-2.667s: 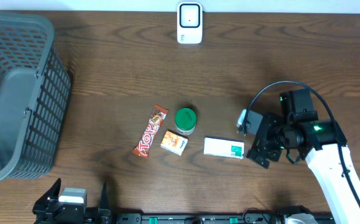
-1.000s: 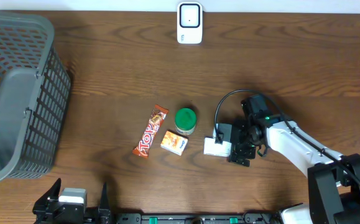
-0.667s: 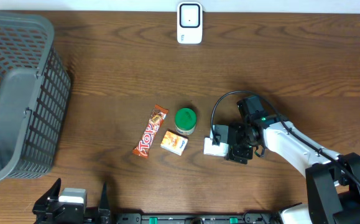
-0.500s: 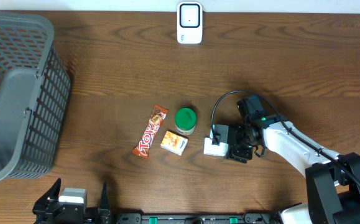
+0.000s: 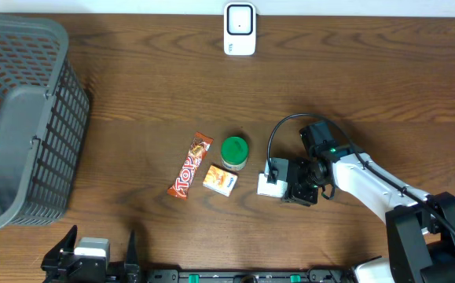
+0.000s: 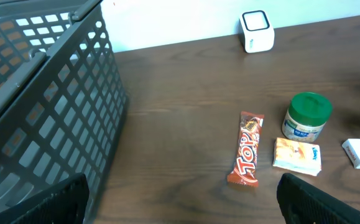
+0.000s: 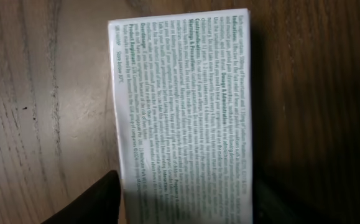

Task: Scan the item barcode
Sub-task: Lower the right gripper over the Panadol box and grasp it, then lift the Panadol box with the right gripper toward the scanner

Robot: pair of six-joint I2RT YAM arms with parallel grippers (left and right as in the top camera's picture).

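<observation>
The item under my right gripper (image 5: 284, 185) is a white carton (image 5: 269, 185) printed with fine green and black text, lying flat on the brown table. In the right wrist view the carton (image 7: 183, 112) lies between the dark fingers, which are still part open, so the gripper (image 7: 186, 208) is not yet shut on it. No barcode shows on the upward face. The white scanner (image 5: 240, 29) stands at the table's far edge. My left gripper (image 6: 183, 211) hovers open at the near left with nothing between its fingers.
A red Top chocolate bar (image 5: 190, 176), a green-lidded jar (image 5: 234, 152) and a small orange packet (image 5: 220, 180) lie just left of the carton. A large grey mesh basket (image 5: 23, 118) takes up the left side.
The right arm came in from the right and lowered over the carton, and its fingers narrowed partway. The carton has not moved. The left arm has stayed still.
</observation>
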